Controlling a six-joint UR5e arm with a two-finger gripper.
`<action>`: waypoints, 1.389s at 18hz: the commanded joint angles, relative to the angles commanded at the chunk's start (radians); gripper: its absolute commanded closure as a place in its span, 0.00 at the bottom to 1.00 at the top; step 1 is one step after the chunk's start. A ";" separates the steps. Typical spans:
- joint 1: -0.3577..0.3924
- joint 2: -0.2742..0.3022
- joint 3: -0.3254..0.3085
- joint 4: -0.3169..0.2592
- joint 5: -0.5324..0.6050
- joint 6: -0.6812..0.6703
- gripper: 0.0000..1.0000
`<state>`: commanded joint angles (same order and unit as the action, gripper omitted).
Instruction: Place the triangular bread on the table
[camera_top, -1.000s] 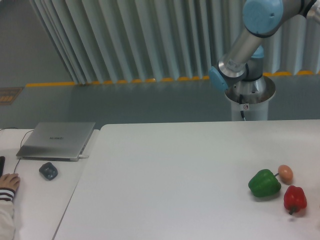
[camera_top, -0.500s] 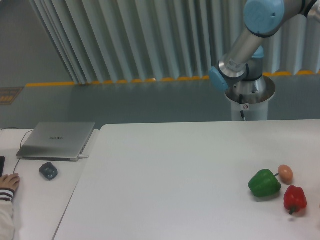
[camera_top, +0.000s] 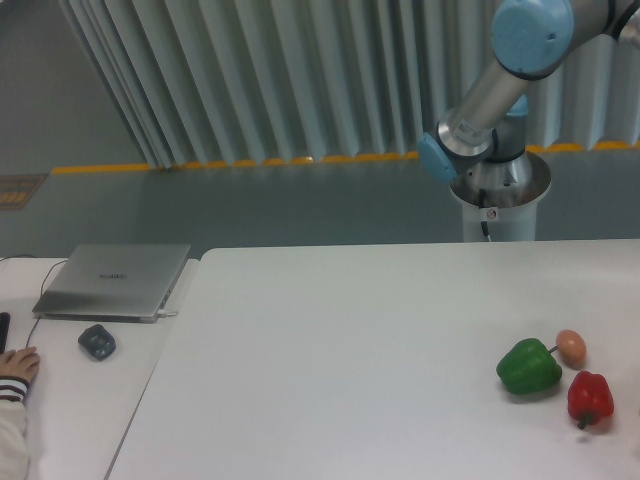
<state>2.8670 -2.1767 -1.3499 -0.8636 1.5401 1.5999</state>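
Note:
The triangular bread is out of view in the camera frame. The white table (camera_top: 350, 350) fills the lower right of the view. Only the arm's silver links and blue joints (camera_top: 480, 95) show at the upper right, rising from the base behind the table's far edge and running out of frame. The gripper itself is out of view.
A green bell pepper (camera_top: 529, 367), a small brown egg (camera_top: 571, 346) and a red bell pepper (camera_top: 590, 398) lie together near the table's right edge. On the smaller desk at left are a grey laptop (camera_top: 115, 280), a dark mouse (camera_top: 97, 342) and a person's hand (camera_top: 17, 368).
The arm's upper blue joint has shifted slightly to the right and down. The peppers and egg have not moved.

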 joint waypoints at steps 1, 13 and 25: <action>0.000 -0.002 0.000 0.006 0.000 -0.002 0.00; 0.002 -0.031 -0.006 0.017 0.000 -0.002 0.00; 0.018 -0.046 0.009 0.018 -0.002 -0.002 0.00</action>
<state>2.8854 -2.2227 -1.3407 -0.8452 1.5386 1.5984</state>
